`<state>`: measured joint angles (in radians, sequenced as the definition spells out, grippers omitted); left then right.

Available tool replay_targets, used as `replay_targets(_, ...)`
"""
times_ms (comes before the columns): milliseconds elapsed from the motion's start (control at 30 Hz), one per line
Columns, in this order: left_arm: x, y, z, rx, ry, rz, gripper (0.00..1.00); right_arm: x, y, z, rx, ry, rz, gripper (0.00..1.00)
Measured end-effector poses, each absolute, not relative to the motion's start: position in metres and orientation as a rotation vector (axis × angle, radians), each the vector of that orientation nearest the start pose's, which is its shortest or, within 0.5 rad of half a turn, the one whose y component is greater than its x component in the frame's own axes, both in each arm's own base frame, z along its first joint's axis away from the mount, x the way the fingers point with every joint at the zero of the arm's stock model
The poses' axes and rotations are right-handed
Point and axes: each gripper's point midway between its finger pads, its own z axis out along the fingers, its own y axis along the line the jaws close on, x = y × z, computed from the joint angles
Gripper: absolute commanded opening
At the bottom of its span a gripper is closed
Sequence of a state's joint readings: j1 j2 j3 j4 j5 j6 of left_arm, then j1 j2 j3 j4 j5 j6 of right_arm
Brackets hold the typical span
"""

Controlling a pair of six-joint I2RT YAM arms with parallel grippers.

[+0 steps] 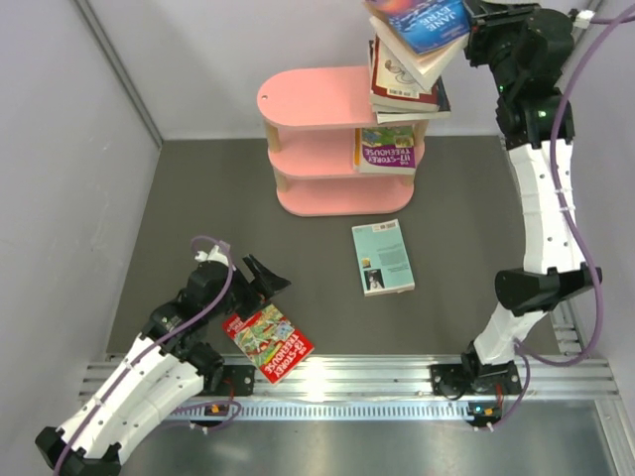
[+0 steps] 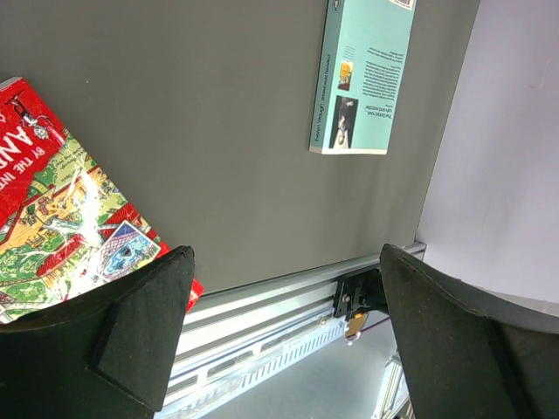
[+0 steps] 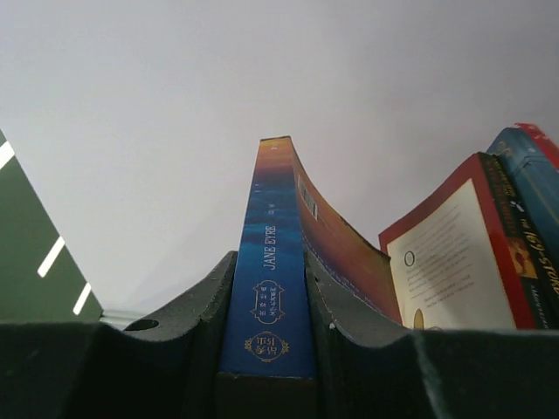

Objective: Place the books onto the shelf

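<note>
Matting, dark grey, covers the table (image 1: 198,218) you are working over, with a metal rail along the near edge at 6 o'clock.

Your right arm (image 1: 546,198) rises from its base at 5 o'clock and reaches up to 1 o'clock in the top view. Your left arm (image 1: 139,382) lies low from 7 o'clock, pointing in toward the mat.

The pink shelf (image 1: 308,99) stands at 12 o'clock, three oval boards one above the other. On the 3 o'clock end of its top board sits a stack of books (image 1: 407,94), several thin paperbacks piled flat, the upper ones skewed and hanging past the board's edge. On the middle board, also at the 3 o'clock end, lies the purple-green book (image 1: 389,149).

Just above that stack is the blue Jane Eyre (image 1: 427,25), tilted. You cannot tell from above whether it touches the pile. The teal book (image 1: 382,258) lies flat on the mat at 5 o'clock from the shelf, well apart from both arms. The red Treehouse book (image 1: 268,342) lies flat at 7 o'clock, its corner close to the rail.

Your right gripper (image 3: 269,262) is clamped on Jane Eyre, one finger pressed to each cover, spine facing its wrist camera. Your left gripper (image 1: 260,283) has its jaws spread wide with nothing between them, only bare mat. The red book lies just beside it at 5 o'clock, and whether one finger touches it is unclear.
</note>
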<state>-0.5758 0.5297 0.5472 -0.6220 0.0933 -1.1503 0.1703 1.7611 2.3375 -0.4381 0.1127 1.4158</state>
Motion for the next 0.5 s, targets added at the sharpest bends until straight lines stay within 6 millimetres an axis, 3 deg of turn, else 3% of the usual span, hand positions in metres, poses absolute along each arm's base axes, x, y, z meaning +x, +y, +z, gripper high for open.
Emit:
replay_targets(233, 0.155, -0.169, 0.162, -0.609, 2.312, -1.039, 0.91, 0.438, 0.086, 0.602, 0.998, 1.152, 1.021, 0.0)
replay_targets(367, 0.149, -0.166, 0.17, -0.604, 2.308, -1.048, 0.91, 0.428, 0.1, 0.604, 0.996, 1.143, 0.998, 0.0)
replay_targets(500, 0.144, -0.164, 0.175, -0.6, 2.311, -1.055, 0.91, 0.434, 0.117, 0.592, 1.01, 1.165, 0.966, 0.0)
